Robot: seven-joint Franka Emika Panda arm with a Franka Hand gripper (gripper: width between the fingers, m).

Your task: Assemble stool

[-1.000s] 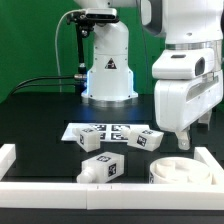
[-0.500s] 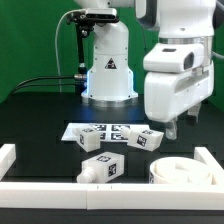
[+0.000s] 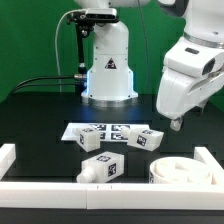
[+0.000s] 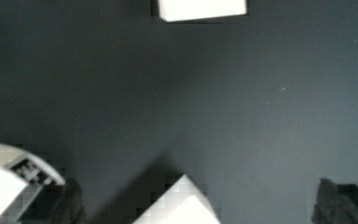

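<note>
The stool lies in loose white parts on the black table. The round seat (image 3: 180, 170) rests at the front on the exterior view's right. Three block legs with tags lie to its left: one (image 3: 91, 141) and another (image 3: 146, 139) by the marker board, a third (image 3: 100, 168) nearer the front. My gripper (image 3: 178, 125) hangs tilted well above the seat, open and holding nothing. In the wrist view the gripper (image 4: 202, 202) shows dark fingers (image 4: 350, 202) wide apart over bare table, with a rounded white tagged part (image 4: 5, 182) beside one finger.
The marker board (image 3: 108, 129) lies flat behind the legs. Long white rails (image 3: 60, 190) border the front and both sides. The arm's base (image 3: 108, 70) stands at the back. A white corner (image 4: 179, 208) and a white block (image 4: 201, 8) show in the wrist view; which parts they are is unclear.
The gripper has lifted away from the seat, moving up and toward the exterior view's left while tilting. It stayed open. The parts on the table have not moved.
</note>
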